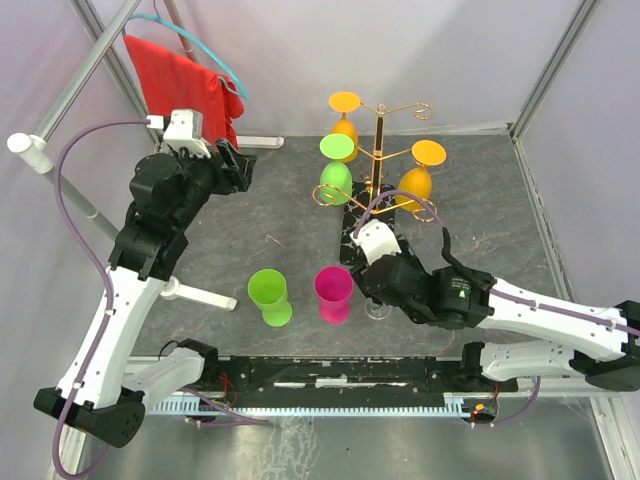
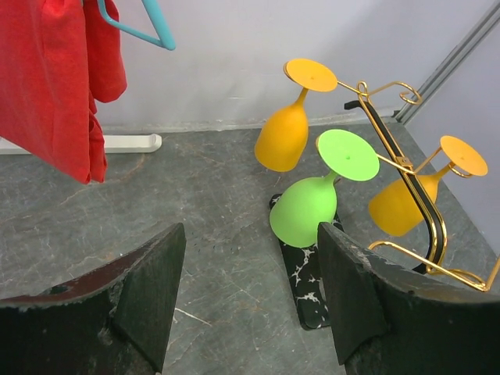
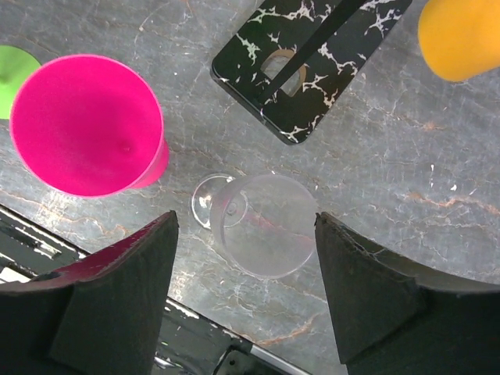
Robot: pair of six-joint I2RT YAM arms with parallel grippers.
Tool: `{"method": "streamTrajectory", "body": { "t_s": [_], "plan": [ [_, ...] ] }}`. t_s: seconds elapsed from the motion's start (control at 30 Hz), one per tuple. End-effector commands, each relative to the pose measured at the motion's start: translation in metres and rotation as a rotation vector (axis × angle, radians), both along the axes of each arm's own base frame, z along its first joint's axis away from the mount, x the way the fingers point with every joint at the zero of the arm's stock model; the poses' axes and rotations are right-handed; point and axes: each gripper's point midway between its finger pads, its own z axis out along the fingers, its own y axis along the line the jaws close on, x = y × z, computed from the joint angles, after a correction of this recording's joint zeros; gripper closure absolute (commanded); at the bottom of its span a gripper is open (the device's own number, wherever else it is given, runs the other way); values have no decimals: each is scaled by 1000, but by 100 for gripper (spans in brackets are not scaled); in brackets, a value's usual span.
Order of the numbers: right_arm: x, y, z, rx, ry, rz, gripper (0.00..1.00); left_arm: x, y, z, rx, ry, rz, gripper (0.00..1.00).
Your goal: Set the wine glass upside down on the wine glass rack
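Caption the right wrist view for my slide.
Open right gripper over a clear wine glass, with a pink cup beside it and the rack's marble base beyond.

Light is bright, even and diffuse, from overhead in all three views.

Top view: shadows on the tabletop (image 1: 290, 230) are soft and short. The enclosure posts (image 1: 545, 70) splay outward toward the frame edges, a wide-lens distortion.

Right wrist view: the fingers (image 3: 117, 305) of the right gripper (image 3: 246, 226) are near-black and underexposed, with slightly soft edges. The wine glass (image 3: 262, 226) between them is sharp, with faint rim highlights. The pink cup (image 3: 86, 125) just beside the gripper is heavily saturated, its interior flat.

Left wrist view: the left gripper (image 2: 251, 234) is dark, with little surface detail. The wine glass rack (image 2: 406, 180) ahead of it is in focus, with small glints on the gold wire. The wall (image 2: 234, 55) beyond is bright, not blown out.
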Motion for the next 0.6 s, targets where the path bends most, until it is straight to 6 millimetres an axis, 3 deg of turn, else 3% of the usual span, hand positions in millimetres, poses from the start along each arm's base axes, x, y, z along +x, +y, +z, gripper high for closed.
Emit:
{"method": "streamTrajectory", "body": {
  "t_s": [0.0,0.37,0.57],
  "plan": [
    [1,10,-2,76,33,11,24,-3,3,7,-37,-15,18,25],
    [0,18,-23,16,69,41,44,-1,3,-1,-34,-4,25,25],
    [0,17,-28,2,86,40,62,-1,2,-4,-41,1,17,25]
  ]
}}
